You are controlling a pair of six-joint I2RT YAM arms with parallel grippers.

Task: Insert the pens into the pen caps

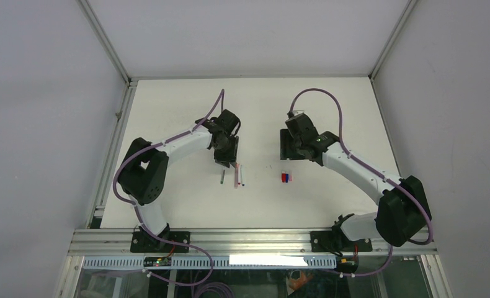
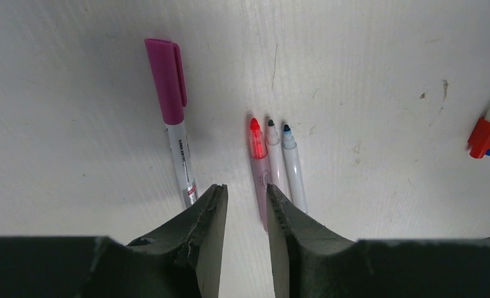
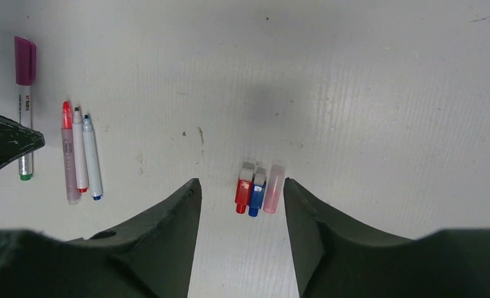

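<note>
Magenta-capped pen (image 2: 174,118) lies just left of the pen row (image 2: 276,158). It looks done, so skip it. Your L gripper (image 2: 245,189) hovers low at the row's far end, fingers apart w/ a narrow gap lined up on the pink pen (image 2: 260,167), prob. to single it out from its neighbours. Caps (image 3: 256,191) sit well right of the row. R gripper (image 3: 241,181) straddles them, fingers wide apart, nothing held.

Left black two-finger end effector (image 2: 245,189): hovering, jaws standing narrowly parted. Right black two-finger end effector (image 3: 240,181): hovering, jaws gaping wider.
</note>
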